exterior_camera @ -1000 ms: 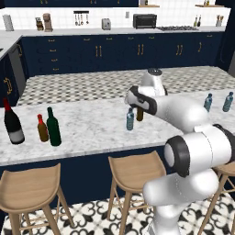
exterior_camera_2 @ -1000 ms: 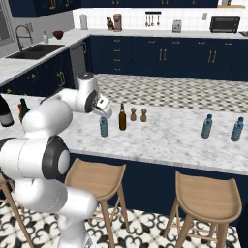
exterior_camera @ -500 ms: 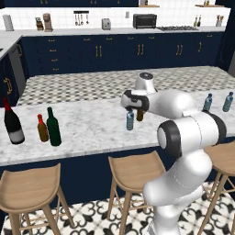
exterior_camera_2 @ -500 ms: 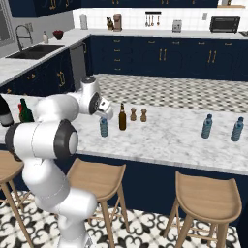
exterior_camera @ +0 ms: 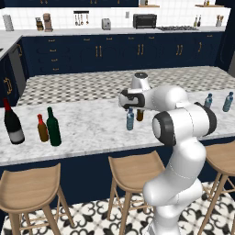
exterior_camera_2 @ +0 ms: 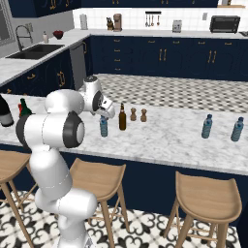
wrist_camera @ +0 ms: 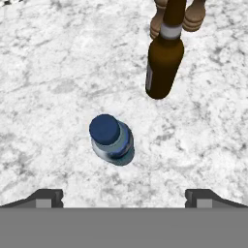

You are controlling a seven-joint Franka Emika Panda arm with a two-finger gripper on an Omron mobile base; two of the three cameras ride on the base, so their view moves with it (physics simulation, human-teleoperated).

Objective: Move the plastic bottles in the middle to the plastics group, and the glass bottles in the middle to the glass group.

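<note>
Small translucent blue-grey water bottle (wrist_camera: 112, 140) with dark blue cap stands upright on the marble tabletop (exterior_camera: 92, 124), mid-length, nearer the stool-side edge than the far edge. The hand view looks down on its cap. Slim brown beer bottle (wrist_camera: 164, 58) with pale label stands just beside it, apart, on the far side; two small brown shakers (exterior_camera_2: 138, 115) stand behind that.

Gripper (exterior_camera: 130, 103) hangs directly above the water bottle; fingers (wrist_camera: 47, 197) spread wide apart, nothing between them, not touching the bottle.

Toward the left end of the tabletop: tall dark green bottle (exterior_camera: 53, 128), small amber bottle (exterior_camera: 42, 129) with red cap, big dark wine bottle (exterior_camera: 13, 124), near the stool-side edge.

Toward the right end: two teal-blue water bottles (exterior_camera_2: 207, 126), (exterior_camera_2: 237, 129).

Bare marble lies between the middle bottles and each end group.
</note>
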